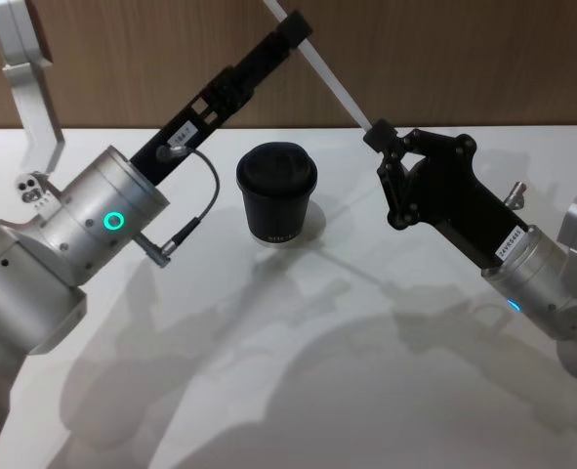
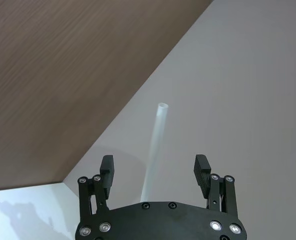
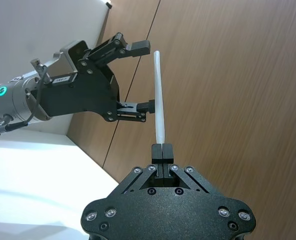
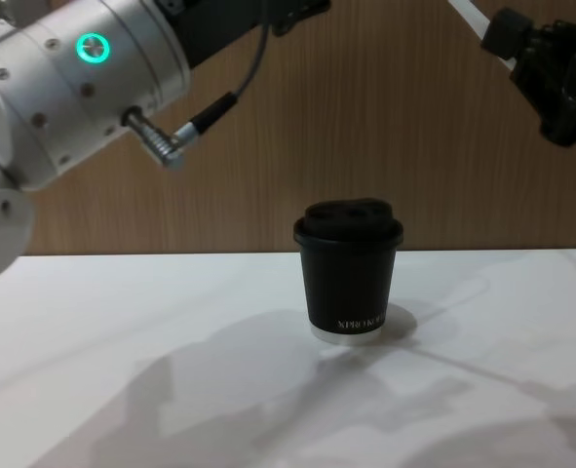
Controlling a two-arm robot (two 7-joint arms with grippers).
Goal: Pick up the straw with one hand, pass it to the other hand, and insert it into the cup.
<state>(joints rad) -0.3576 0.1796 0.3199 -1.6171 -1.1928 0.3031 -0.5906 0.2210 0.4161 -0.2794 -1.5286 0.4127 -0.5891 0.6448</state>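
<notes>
Right pincer (image 1: 374,132) around straw (image 1: 339,90) — top end cropped.

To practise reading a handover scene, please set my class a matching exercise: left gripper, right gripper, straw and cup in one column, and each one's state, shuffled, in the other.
Column 1:
1. left gripper
2. right gripper
3. straw
4. cup

Column 2:
A. standing upright on the table
B. shut on the straw
C. fingers open on either side of the straw
D. white, held up in the air

Pairs: 1-C; 2-B; 3-D; 4-A
</notes>
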